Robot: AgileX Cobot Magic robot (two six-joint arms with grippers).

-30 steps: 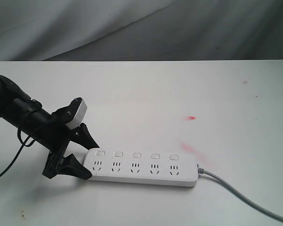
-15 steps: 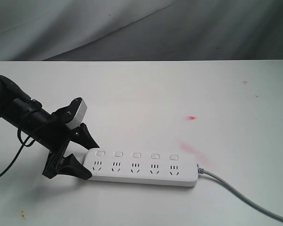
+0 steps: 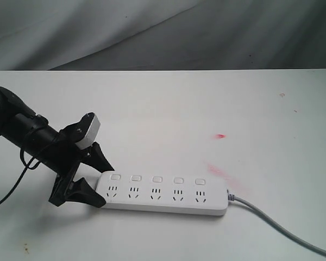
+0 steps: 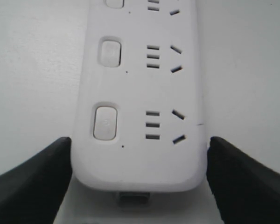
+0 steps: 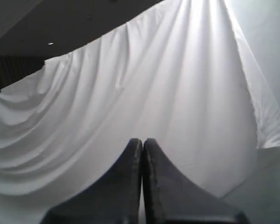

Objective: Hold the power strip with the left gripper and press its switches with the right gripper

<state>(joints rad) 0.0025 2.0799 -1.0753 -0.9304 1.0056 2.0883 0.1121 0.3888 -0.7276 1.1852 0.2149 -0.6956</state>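
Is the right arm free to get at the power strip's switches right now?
Probably yes: the switches lie uncovered, and the left tool holds only the end of the power strip. The right tool faces cloth.

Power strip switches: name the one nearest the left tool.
The power strip's end switch, farthest from the grey cable, leftmost in the exterior view. It alone lies between the left tool's fingers; the others run toward the cable.

The power strip (image 3: 163,193) lies on the bench (image 3: 179,109) toward six o'clock, stretched nine to three. The left gripper (image 3: 106,185) has its jaws against both sides of the nine o'clock end. The cable (image 3: 282,225) trails toward four.
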